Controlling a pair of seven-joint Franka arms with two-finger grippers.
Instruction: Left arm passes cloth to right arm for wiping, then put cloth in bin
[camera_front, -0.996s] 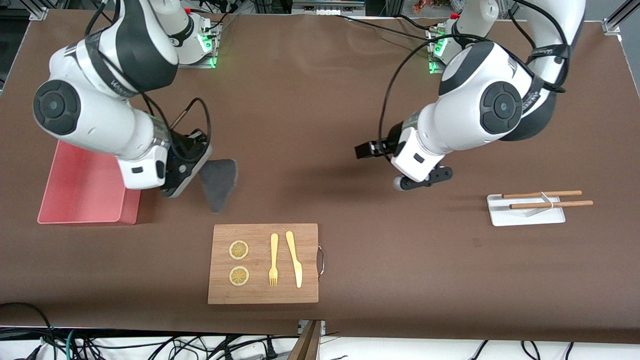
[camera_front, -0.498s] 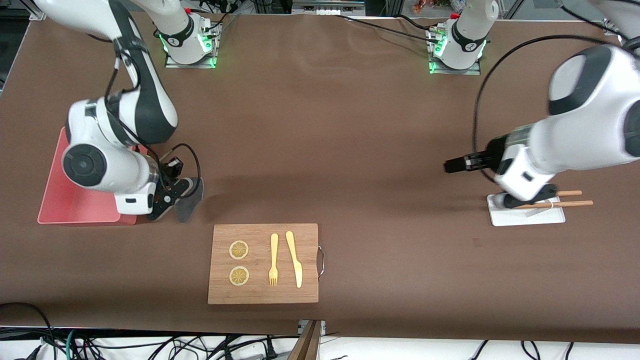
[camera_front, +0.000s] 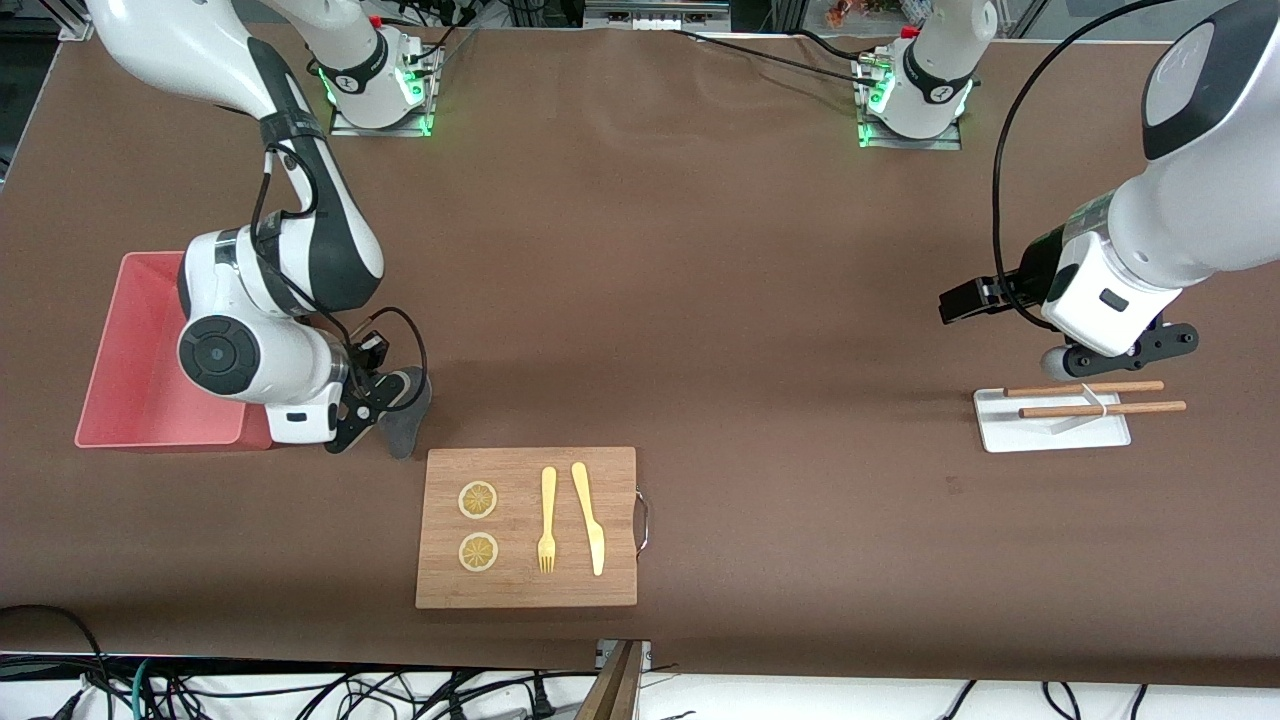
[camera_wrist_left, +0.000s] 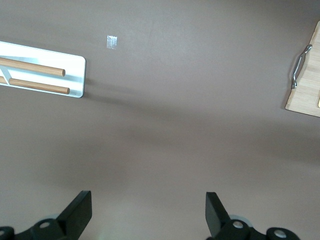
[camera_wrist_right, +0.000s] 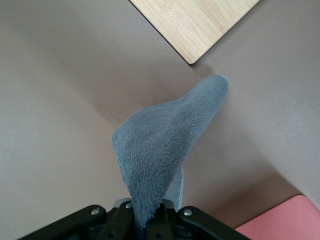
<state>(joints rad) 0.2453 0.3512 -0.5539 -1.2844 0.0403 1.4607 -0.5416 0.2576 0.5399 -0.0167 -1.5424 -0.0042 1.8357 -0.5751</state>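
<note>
Here, cloth (camera_front: 402, 425) pinched in right claw (camera_front: 372, 410), seemingly dangling

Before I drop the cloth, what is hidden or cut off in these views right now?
- Pink rectangular plastic bin: front view, one corner and part of the floor hidden by the right arm; right wrist view shows only a corner.
- Soft dark grey cloth: its clamped end sits inside the shut right end effector; the far side is mostly hidden.
- Open left end effector: left wrist view's edge cuts off the finger bases.
- Wooden cutting board: cropped in both wrist views.
</note>
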